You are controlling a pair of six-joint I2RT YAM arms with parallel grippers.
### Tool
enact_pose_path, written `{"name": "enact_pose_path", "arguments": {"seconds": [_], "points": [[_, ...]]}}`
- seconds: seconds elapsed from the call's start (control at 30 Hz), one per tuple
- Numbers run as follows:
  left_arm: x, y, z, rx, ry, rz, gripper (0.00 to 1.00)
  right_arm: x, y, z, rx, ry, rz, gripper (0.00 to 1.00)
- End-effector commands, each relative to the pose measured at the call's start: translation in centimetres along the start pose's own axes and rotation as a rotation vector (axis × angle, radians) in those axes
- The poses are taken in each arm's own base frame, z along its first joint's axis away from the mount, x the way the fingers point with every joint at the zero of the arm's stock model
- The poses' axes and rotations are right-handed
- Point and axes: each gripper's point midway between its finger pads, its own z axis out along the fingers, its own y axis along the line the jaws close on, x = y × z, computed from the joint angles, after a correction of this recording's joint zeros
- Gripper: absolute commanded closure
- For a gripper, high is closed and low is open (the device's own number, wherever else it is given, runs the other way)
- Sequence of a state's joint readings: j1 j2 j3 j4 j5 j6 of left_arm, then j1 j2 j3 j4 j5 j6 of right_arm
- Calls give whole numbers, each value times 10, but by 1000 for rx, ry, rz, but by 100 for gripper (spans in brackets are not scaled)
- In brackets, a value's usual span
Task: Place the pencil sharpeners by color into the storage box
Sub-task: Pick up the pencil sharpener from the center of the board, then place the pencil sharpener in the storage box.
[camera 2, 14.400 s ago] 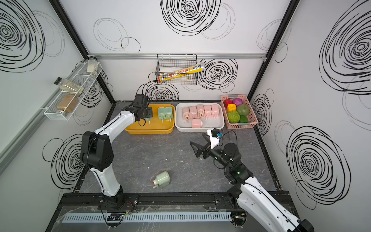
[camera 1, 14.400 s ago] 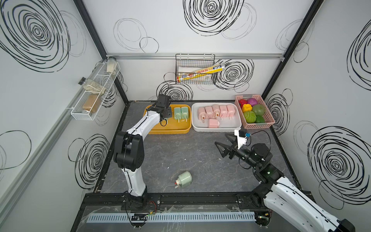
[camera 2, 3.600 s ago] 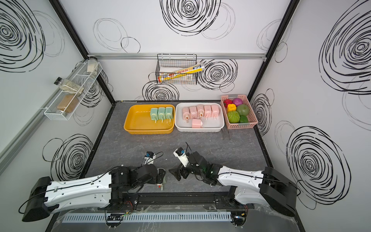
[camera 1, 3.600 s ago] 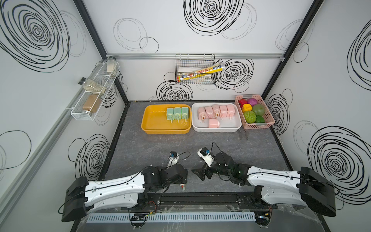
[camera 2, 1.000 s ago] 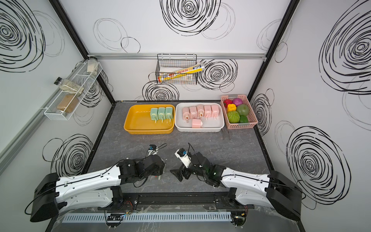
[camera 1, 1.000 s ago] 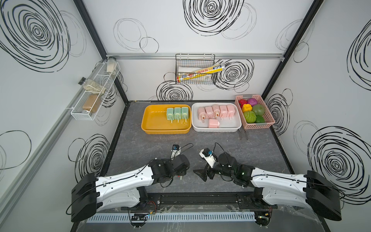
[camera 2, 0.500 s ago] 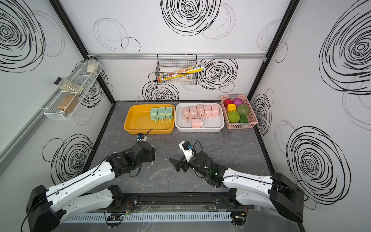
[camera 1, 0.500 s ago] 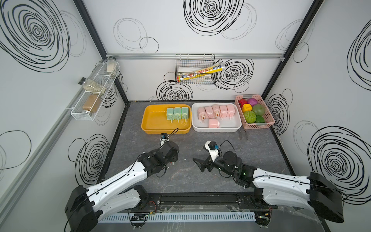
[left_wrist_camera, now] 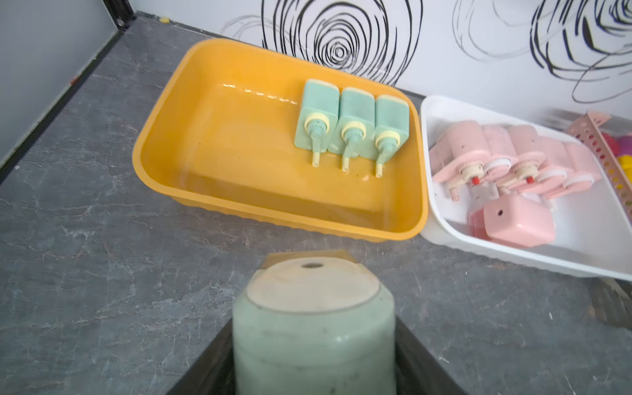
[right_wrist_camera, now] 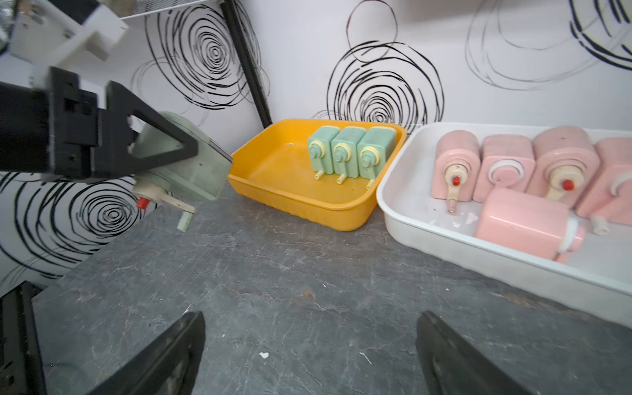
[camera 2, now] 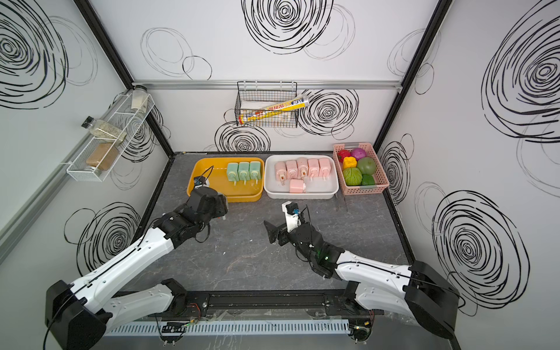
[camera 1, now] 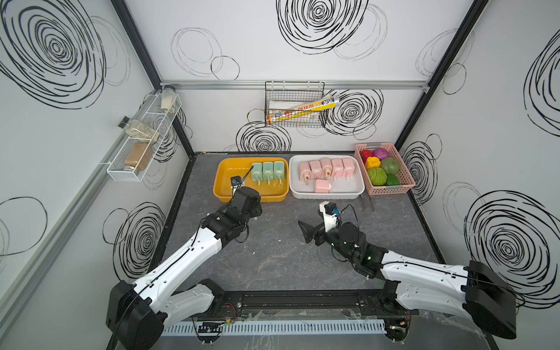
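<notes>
Nearest us, our right jaws stand wide apart with nothing between them, over the surface (camera 1: pixel 272 257). Our left jaws clamp a mint green sharpener (left_wrist_camera: pixel 313 328) just short of the yellow tray (camera 1: pixel 224 169), which holds three green sharpeners (camera 1: pixel 268 171) in a row. Beside it, the white tray (camera 1: pixel 348 189) holds six pink sharpeners (camera 1: pixel 326 166). The pink basket (camera 1: pixel 391 190) holds toy fruits (camera 1: pixel 377 175).

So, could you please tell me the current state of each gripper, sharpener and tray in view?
left gripper, shut on a green sharpener, held in the air.
right gripper, open, empty.
yellow tray, holds three green sharpeners in a row.
white tray, holds five pink sharpeners in a row, a sixth pink sharpener lying crosswise in front.
pink basket, filled with toy produce.
</notes>
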State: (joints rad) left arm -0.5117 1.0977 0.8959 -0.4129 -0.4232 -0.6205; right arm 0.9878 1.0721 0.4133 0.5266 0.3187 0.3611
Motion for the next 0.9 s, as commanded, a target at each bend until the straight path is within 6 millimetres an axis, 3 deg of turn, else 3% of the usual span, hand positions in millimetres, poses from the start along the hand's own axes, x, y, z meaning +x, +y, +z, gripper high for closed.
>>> {"name": "enact_pose_path", "arguments": {"seconds": [0.0,0.3,0.57,0.87], "points": [[-48,-8,-4,36,-134,-55,100,-3,-21,-4,70,-13,94,0],[-91,17,25,-71,-224,-73,100,-8,-49,-21,124,-17,140,0],[-100,26,74,-90,-120,-13,100,-14,-52,-36,97,2,81,0],[-114,36,130,-96,-5,104,100,-6,-52,-39,98,95,2,0]]}}
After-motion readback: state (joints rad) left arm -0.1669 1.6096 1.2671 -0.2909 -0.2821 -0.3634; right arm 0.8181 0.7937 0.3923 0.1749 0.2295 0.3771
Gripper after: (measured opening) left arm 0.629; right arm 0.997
